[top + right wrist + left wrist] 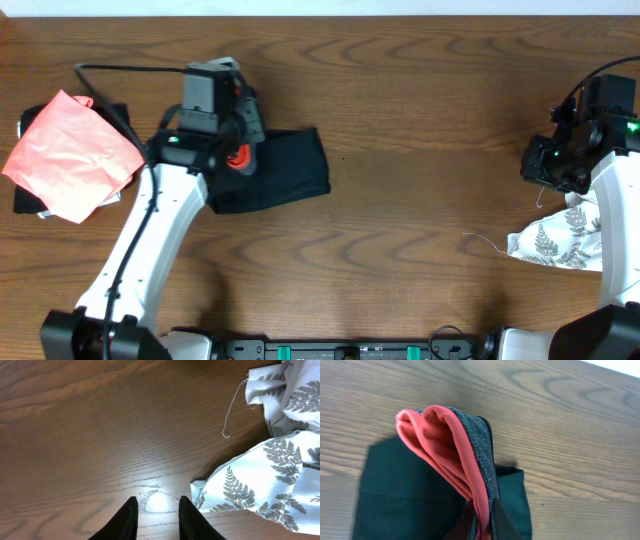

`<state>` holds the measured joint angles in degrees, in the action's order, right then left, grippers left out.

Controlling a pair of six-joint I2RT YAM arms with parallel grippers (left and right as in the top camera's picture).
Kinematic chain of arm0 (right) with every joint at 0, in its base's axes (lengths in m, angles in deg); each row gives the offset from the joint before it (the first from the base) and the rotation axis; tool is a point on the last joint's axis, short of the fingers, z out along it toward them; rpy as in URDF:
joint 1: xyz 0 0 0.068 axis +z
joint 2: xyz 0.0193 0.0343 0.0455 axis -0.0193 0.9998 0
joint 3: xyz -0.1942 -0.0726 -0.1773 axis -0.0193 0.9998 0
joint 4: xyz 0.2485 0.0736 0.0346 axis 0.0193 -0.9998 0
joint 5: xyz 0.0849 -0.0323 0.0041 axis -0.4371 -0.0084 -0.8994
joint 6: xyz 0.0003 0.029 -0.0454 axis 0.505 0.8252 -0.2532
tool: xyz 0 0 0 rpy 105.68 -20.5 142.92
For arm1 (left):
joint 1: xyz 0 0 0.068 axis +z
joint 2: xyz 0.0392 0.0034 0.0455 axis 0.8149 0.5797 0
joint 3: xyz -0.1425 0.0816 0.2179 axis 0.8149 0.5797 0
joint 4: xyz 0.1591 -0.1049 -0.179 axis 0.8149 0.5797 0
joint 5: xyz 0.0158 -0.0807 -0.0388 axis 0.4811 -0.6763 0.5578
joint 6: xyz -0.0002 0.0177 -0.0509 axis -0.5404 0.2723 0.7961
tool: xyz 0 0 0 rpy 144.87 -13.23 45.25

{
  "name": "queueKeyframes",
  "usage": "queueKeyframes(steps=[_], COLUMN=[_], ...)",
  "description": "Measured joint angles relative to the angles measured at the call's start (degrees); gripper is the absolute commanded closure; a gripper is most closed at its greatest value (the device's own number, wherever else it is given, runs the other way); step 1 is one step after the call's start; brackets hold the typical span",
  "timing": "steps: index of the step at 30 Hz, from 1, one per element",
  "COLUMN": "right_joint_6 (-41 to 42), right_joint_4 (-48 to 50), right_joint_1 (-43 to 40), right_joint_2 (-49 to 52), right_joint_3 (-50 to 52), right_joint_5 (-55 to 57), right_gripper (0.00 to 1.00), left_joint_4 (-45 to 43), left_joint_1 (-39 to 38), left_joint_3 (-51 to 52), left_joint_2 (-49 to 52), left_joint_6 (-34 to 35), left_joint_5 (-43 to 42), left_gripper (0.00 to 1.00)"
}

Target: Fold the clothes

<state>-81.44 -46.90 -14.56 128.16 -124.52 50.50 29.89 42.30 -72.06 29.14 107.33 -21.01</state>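
Robot lab or test bench, by the look. My left arm [150, 235] and right arm [620, 190] stand by a black rail [350, 350] edging a wood-grain surface [420, 110]. A cable [130, 68] trails loose, and a few clothes [290, 165] lie spread apart.

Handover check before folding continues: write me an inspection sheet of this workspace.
Surface: wooden table, bare grain mid-table.
Job's things: black leggings lying compact left of centre; coral-pink cloth far left; white leaf-print cloth far right.
Clutter: loose thread off the leaf-print cloth.
Grippers: left pincer shut on the leggings' waistband, raised off the table; right pincer open, empty, over bare wood.
Cables: black cable by the left arm.
Surroundings: nothing seen.
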Motion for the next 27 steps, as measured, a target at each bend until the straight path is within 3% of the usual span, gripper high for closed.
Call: queueKeyframes(steps=[14, 15, 16, 17, 19, 27], right_joint_6=[-0.13, -0.11, -0.11, -0.13, -0.13, -0.13], right_joint_4=[-0.59, -0.59, -0.57, -0.59, -0.57, -0.59], right_joint_1=[0.13, 0.13, 0.15, 0.17, 0.17, 0.17], right_joint_2=[-0.02, 0.0, -0.02, 0.0, -0.02, -0.02], right_joint_3=[0.0, 0.0, 0.0, 0.0, 0.0, 0.0], right_joint_5=[-0.37, -0.39, -0.39, -0.37, -0.39, -0.39], right_gripper=[0.74, 0.75, 0.74, 0.74, 0.75, 0.75], left_joint_4=[-3.78, -3.93, -4.15, -4.37, -4.61, -5.4], left_joint_1=[-8.0, -8.41, -8.83, -9.35, -10.05, -11.04], left_joint_3=[0.0, 0.0, 0.0, 0.0, 0.0, 0.0], left_joint_2=[11.5, 11.89, 12.31, 12.72, 13.05, 13.09], left_joint_6=[5.05, 5.27, 5.33, 5.64, 6.05, 6.29], left_joint_5=[2.51, 2.51, 2.51, 2.51, 2.49, 2.47], left_gripper=[0.93, 0.89, 0.75, 0.54, 0.3, 0.28])
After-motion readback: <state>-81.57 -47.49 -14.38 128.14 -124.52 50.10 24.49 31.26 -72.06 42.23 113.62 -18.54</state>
